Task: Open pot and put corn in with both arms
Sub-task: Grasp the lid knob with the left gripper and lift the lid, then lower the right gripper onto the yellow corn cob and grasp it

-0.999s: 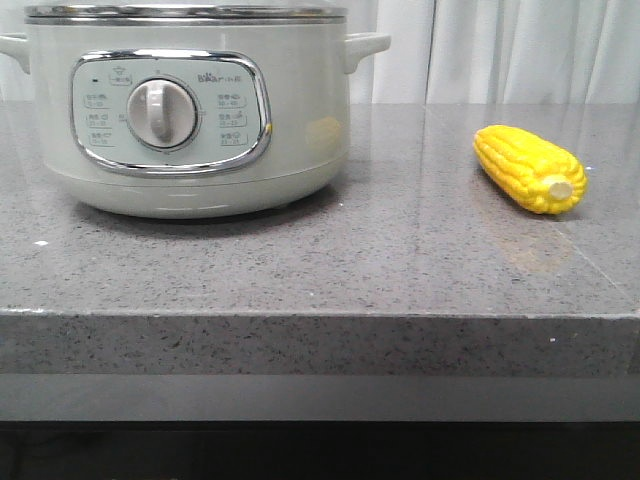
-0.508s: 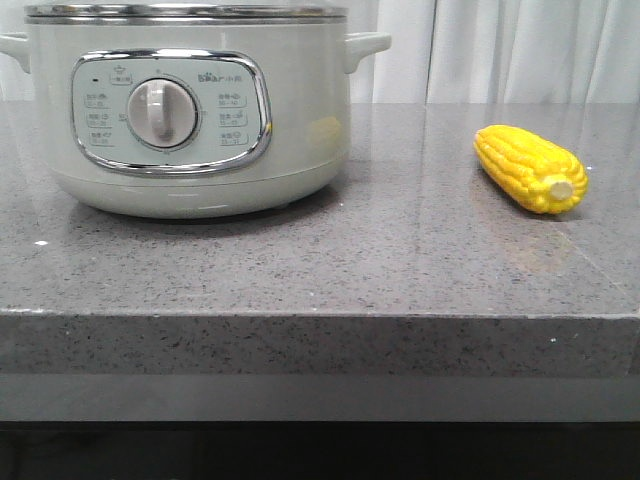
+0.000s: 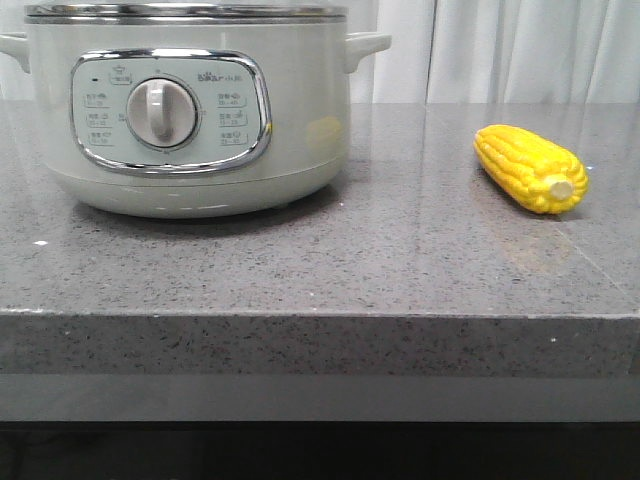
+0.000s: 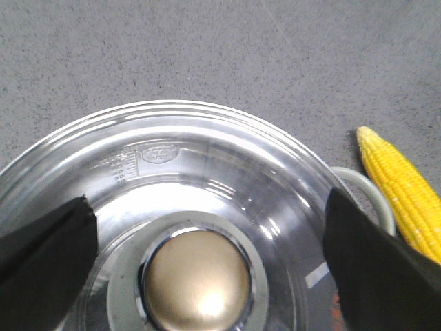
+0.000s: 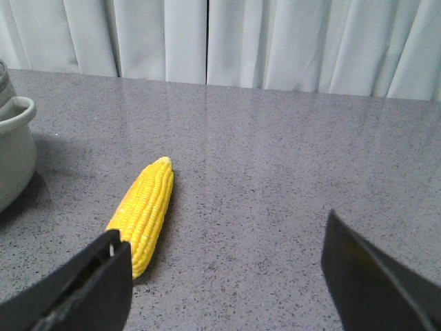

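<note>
Front view, pot: I see the pot (image 3: 190, 110) on the left of the grey stone counter (image 3: 330, 270), its dial panel (image 3: 170, 110) facing me, its chrome-rimmed lid (image 3: 185, 12) on
Front view, corn: the corn (image 3: 530, 168) lies on the right of the counter, well apart from the pot, stub end toward me
Front view, arms: neither arm shows from here
Left wrist view, lid: I look down at a slant on the glass lid (image 4: 207, 172) with its gold knob (image 4: 198, 279) in the middle
Left wrist view, left gripper: the left gripper (image 4: 207, 269) is spread wide, one finger (image 4: 41, 255) on each side of the knob, touching neither knob nor glass as far as I can tell
Left wrist view, corn: the corn (image 4: 406, 193) lies on the counter beyond the pot's side handle (image 4: 368, 196)
Right wrist view, right gripper: the right gripper (image 5: 227, 283) is spread wide and holds nothing
Right wrist view, corn: the corn (image 5: 145, 210) rests on the counter just by one finger (image 5: 76, 289); I cannot tell whether they touch
Right wrist view, pot: the pot's handle (image 5: 15, 114) shows at the edge, white curtains (image 5: 241, 41) at the far side
</note>
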`<state>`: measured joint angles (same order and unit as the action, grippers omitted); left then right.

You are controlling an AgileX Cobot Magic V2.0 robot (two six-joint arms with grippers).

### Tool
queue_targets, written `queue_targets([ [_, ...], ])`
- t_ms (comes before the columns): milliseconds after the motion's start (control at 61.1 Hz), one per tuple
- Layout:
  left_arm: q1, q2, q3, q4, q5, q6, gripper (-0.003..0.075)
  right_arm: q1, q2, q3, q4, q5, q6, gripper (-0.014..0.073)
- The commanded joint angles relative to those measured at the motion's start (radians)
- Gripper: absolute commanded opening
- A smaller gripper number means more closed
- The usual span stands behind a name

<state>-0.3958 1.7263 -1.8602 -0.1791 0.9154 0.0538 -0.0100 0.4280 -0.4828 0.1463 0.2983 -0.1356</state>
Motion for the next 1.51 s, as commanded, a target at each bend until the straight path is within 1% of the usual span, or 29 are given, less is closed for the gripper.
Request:
queue_targets([
  [0,-0.008,-0.022,-0.041,-0.01,-0.045,-0.005,0.0641,-0.005,0.013,-0.038,-0.001,-0.084,0.0,0.0582],
  [98,-0.008,-0.017,-0.041,0.014,-0.045,-0.005,0.0638,-0.005,0.013,-0.038,-0.001,-0.084,0.0,0.0582],
  [164,-0.008,-0.017,-0.041,0.02,-0.045,-0.005,0.0612,-0.005,0.013,-0.038,-0.001,-0.084,0.0,0.0582],
  [229,-0.008,-0.017,-0.041,0.02,-0.041,-0.005,0.0561,-0.005,0.013,-0.038,-0.001,-0.084,0.0,0.0582],
  [360,-0.008,-0.017,-0.041,0.02,-0.025,-0.005,0.0411,-0.005,0.013,-0.038,-0.001,-0.084,0.0,0.0582],
  [426,-0.008,-0.017,-0.041,0.02,-0.018,-0.005,0.036,-0.005,0.013,-0.038,-0.001,-0.084,0.0,0.0582],
  [524,-0.008,-0.017,-0.041,0.02,-0.018,-0.005,0.0316,-0.005,0.013,-0.038,-0.001,-0.084,0.0,0.0582],
  [721,-0.008,-0.017,-0.05,0.02,-0.018,-0.005,0.0312,-0.005,0.013,-0.038,-0.001,-0.084,0.0,0.0582],
  [1146,-0.008,-0.038,-0.136,0.02,-0.016,-0.005,0.0312,-0.005,0.013,-0.038,-0.001,-0.084,0.0,0.0582],
  [1261,-0.008,-0.067,-0.136,0.026,0.009,-0.003,0.0312,-0.005,0.013,-0.038,-0.001,-0.084,0.0,0.0582],
  [1343,-0.008,-0.091,-0.134,0.057,0.042,-0.003,0.0312,-0.005,0.013,-0.038,-0.001,-0.084,0.0,0.0582],
  [1490,-0.008,-0.164,-0.074,0.083,0.038,-0.003,0.0312,-0.005,0.014,-0.038,-0.001,-0.083,0.0,0.0582],
])
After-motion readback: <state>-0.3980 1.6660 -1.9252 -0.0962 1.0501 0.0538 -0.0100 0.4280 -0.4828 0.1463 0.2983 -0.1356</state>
